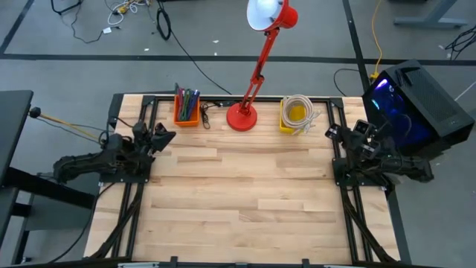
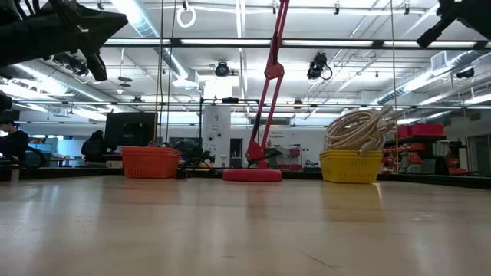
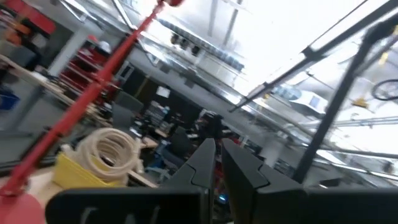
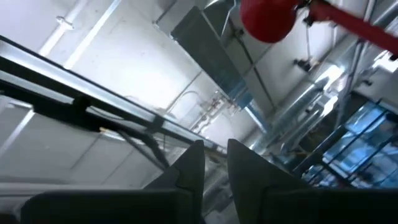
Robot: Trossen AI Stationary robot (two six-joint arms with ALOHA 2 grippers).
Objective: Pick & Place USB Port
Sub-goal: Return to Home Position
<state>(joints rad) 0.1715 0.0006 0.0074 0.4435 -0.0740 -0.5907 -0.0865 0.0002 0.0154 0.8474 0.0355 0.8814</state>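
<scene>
The black USB port lies with its cable at the far edge, between the orange basket and the lamp base. My left gripper [image 1: 167, 136] is drawn back over the table's left edge, lifted and tilted upward. Its fingers [image 3: 218, 163] are shut with nothing between them. My right gripper [image 1: 332, 132] is drawn back over the right edge and points steeply up at the ceiling. Its fingers [image 4: 216, 163] are shut to a narrow slit and hold nothing. At the far edge stand a yellow basket [image 1: 292, 119] holding a coiled white cable [image 1: 299, 106], and an orange basket [image 1: 187, 115] of pens.
A red desk lamp stands by its round base [image 1: 242, 117] at the far middle, its arm leaning toward the far right. A black computer case with blue lights [image 1: 413, 104] sits beyond the right edge. The wooden tabletop [image 1: 238, 193] lies bare between the arms.
</scene>
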